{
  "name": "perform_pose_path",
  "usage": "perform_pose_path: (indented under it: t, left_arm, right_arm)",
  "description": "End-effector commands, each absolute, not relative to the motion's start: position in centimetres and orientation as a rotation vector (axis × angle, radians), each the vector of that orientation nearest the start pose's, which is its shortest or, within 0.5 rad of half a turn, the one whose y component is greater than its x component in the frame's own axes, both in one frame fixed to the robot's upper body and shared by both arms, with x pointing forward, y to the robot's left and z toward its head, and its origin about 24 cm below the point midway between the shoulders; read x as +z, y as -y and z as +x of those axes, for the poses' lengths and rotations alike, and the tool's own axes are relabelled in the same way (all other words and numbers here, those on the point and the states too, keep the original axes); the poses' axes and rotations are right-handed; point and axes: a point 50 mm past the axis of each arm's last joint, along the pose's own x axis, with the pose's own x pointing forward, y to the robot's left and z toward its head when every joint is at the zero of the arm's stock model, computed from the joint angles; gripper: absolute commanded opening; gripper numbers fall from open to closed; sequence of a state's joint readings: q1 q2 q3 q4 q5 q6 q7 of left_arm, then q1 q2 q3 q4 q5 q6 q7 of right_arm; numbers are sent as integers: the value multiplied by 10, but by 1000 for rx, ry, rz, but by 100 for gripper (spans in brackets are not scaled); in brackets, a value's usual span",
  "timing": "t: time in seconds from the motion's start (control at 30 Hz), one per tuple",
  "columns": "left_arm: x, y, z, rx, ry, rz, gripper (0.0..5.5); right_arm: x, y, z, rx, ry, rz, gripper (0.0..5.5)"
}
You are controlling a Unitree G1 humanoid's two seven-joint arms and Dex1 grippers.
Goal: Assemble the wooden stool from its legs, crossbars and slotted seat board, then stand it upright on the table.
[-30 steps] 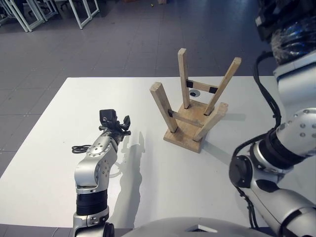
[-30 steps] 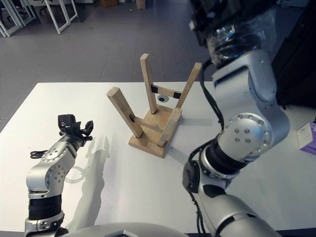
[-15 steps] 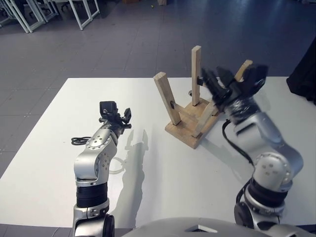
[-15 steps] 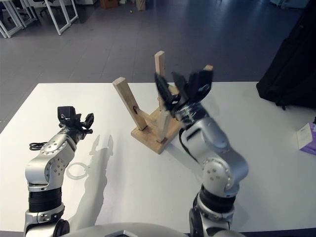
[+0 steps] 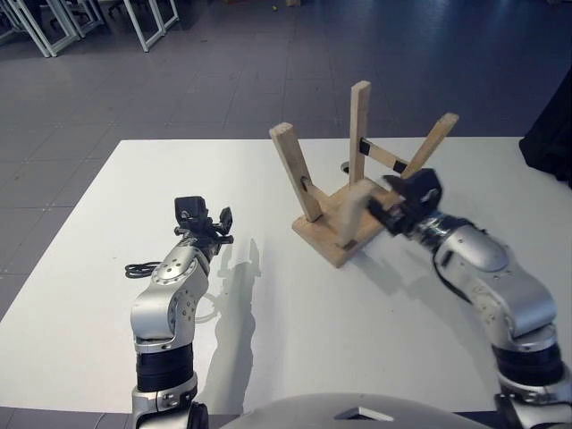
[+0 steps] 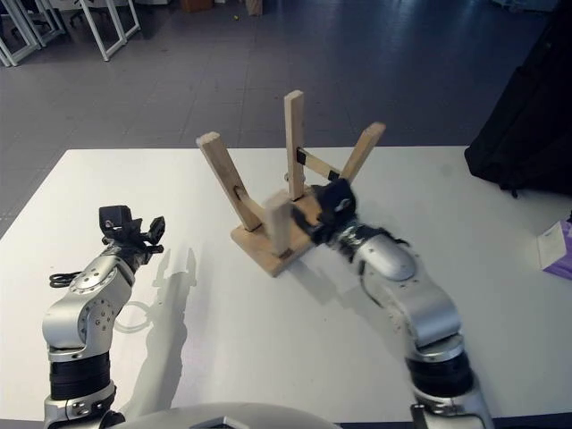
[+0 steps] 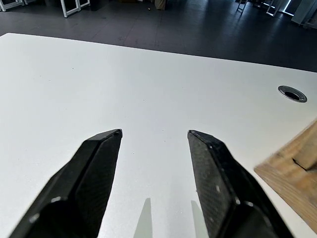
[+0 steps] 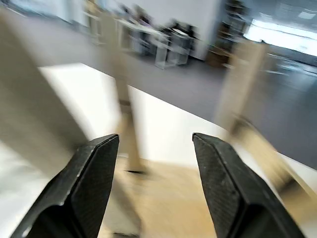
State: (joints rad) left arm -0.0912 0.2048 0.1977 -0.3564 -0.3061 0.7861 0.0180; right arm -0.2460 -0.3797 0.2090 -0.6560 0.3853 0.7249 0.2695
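You have the stool (image 5: pixel 326 241) assembled, but it's seat-down, legs up, on the bench (image 5: pixel 295 331). Right pincer (image 8: pixel 156 136) gapes beside its near leg (image 5: pixel 350 214), and left pincer (image 7: pixel 154 135) gapes well left of the stool. Flipping it upright is what's left.

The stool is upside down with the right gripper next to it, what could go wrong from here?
The open right gripper sits close by the nearest leg of the stool, so a nudge might slide or tip it. The left gripper hovers open well apart from it, so turning it over one-handed may let it slip or fall.
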Motion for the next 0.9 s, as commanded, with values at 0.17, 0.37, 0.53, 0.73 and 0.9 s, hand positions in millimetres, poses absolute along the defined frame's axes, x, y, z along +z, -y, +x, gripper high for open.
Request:
perform_pose_path:
  t: [0.17,0.37,0.53,0.73,0.9]
  left_arm:
    - [91,-214,261,81,-283,-76,246]
    - [100,-226,265,87,-259,-52,246]
    - [113,-225,268,-47,-207,-24,246]
    - [146,-214,258,-628,-156,-2,246]
    - [170,-204,268,-999,-168,15,246]
  right_arm:
    - [166,94,239,791,40,-141,271]
    - [170,109,250,731,42,-158,271]
    - [169,125,253,703,21,-200,271]
    - [171,151,261,695,-20,-243,271]
    - [170,146,259,724,-20,-223,271]
